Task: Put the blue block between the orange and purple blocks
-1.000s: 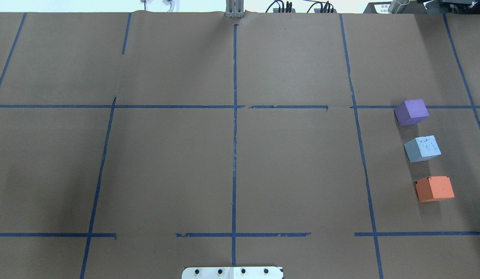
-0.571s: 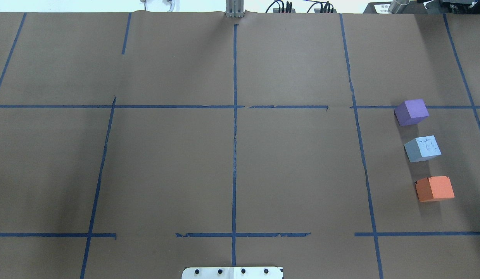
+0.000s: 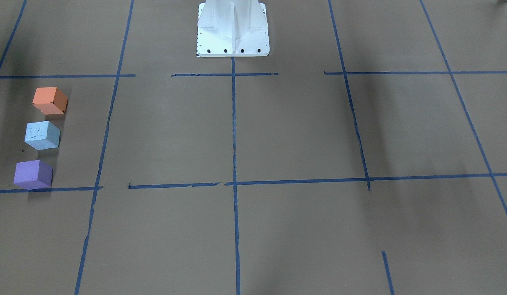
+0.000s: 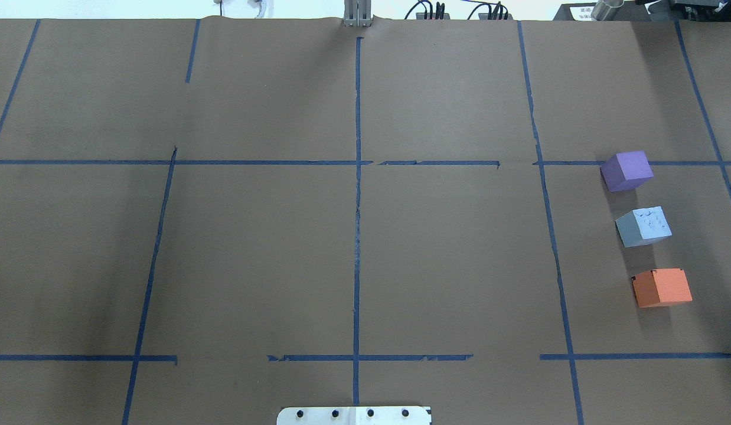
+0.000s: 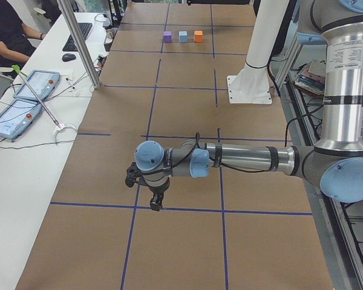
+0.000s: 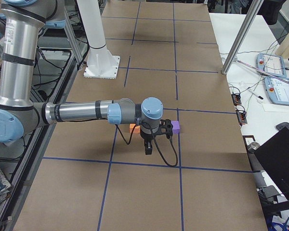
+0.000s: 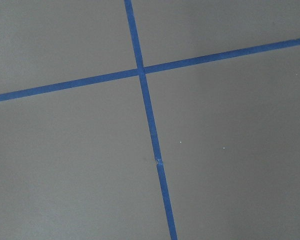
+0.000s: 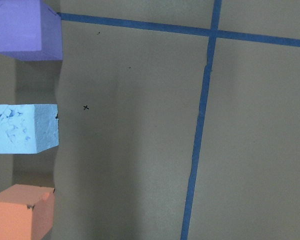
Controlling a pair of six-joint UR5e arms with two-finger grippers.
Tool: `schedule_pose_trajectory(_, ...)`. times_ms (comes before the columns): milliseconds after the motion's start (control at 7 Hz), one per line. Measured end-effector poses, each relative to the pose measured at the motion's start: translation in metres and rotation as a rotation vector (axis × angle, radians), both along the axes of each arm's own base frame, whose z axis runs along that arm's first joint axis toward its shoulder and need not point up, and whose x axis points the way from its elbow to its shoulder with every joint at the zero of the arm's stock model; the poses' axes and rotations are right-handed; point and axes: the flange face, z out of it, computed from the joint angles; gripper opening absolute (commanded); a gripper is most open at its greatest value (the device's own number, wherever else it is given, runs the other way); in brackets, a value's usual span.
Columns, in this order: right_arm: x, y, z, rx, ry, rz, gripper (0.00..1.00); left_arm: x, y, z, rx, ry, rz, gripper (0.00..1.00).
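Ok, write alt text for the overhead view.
Three blocks sit apart in a column at the right of a brown table marked with blue tape: purple block farthest, blue block in the middle, orange block nearest.

- Right gripper (image 6: 148,148): you see it in the exterior right view only; whether its jaws are apart or closed cannot be told.
- Left gripper (image 5: 155,201): you see it in the exterior left view only; same doubt.
- Blue block (image 8: 23,128): cut by the right wrist view's left edge; hidden behind the right arm (image 6: 86,111) in the exterior right view.
- Orange block (image 6: 133,128): partly hidden there by that arm.
- Purple block (image 8: 25,27): cropped by the right wrist view's top edge.
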Motion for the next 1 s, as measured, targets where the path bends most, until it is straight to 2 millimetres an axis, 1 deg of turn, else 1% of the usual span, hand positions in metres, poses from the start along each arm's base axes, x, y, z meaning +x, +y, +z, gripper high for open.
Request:
schedule_pose_trajectory(571, 0.0032, 0.0005, -0.0042, 0.007, 0.000, 0.008, 1.00, -0.0011, 0.0037, 0.0041, 0.002, -0.018, 0.002, 1.00)
schedule_pose_trajectory(857, 0.0042, 0.0012, -0.0071, 0.013, 0.003, 0.010, 1.00, -0.0003, 0.0089, 0.0108, -0.006, -0.019, 0.006, 1.00)
schedule_pose_trajectory(1000, 0.0042, 0.0014, -0.0076, 0.012, 0.001, 0.012, 1.00, 0.0001, 0.0091, 0.0095, -0.005, -0.017, 0.006, 1.00)
